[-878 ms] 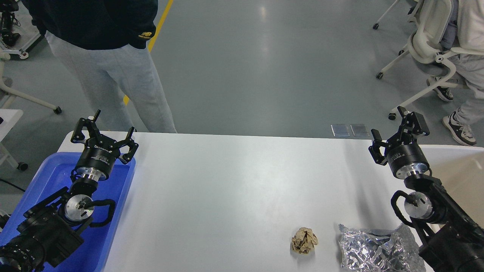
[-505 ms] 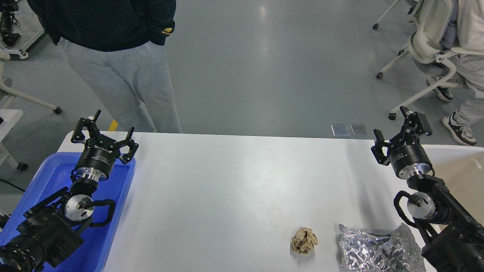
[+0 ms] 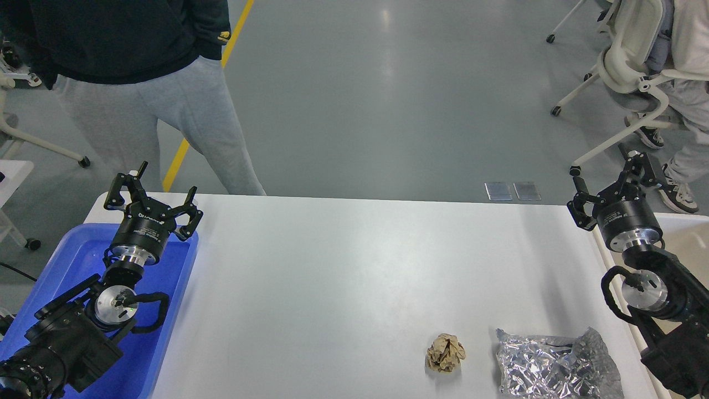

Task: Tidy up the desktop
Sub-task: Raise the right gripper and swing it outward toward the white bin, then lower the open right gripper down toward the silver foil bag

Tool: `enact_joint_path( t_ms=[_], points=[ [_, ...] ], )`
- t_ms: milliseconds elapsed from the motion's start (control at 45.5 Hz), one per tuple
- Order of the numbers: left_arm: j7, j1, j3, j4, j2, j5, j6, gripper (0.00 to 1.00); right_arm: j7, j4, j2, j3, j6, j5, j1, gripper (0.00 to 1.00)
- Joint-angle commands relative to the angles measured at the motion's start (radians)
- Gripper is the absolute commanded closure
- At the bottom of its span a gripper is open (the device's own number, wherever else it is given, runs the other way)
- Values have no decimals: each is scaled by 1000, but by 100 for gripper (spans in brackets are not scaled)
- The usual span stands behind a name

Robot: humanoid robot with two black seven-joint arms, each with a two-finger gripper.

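The white desktop (image 3: 343, 266) fills the middle of the head view. A crumpled brown paper ball (image 3: 445, 352) lies near its front edge. A crumpled silver foil bag (image 3: 556, 366) lies just right of the ball. My left gripper (image 3: 150, 191) is open and empty, held above the far end of the blue tray (image 3: 171, 310). My right gripper (image 3: 612, 180) is open and empty, raised at the desktop's far right edge over the rim of the beige bin (image 3: 684, 244).
A person in grey trousers (image 3: 166, 122) stands just beyond the desktop's far left corner. A white office chair (image 3: 626, 72) and a seated person's feet are beyond the far right corner. Two small metal floor plates (image 3: 512, 190) lie behind the far edge.
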Motion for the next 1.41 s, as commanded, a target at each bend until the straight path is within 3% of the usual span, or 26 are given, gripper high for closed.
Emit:
enact_joint_path(
  t_ms=[0,44,110,285,483,637,790,1032,1186,1383],
  points=[
    [0,0,0,0,0,0,-1,0,-147,17,-42,-29,-7,80,4,1],
    [0,0,0,0,0,0,0,0,-182,31,-56,-29,-7,85,-3,1],
    [0,0,0,0,0,0,0,0,-194,66,-97,-55,7,85,-25,1],
    [0,0,0,0,0,0,0,0,-195,208,-272,-248,30,84,-69,1],
    [0,0,-2,0,0,0,0,0,-195,267,-383,-319,30,42,-68,1],
    [0,-2,-2,0,0,-2,-1,0,-198,344,-501,-398,48,-80,-68,1],
    [0,-2,-2,0,1,-2,-1,0,-196,382,-584,-443,163,-205,-60,0],
    [1,-2,-2,0,1,-2,-3,0,-195,519,-697,-494,168,-544,-92,0],
    [0,-2,-2,0,1,-2,-3,0,-179,566,-752,-529,168,-688,-114,0],
    [1,-2,-2,0,1,-2,-3,0,-93,640,-792,-572,153,-921,-141,1]
  ],
)
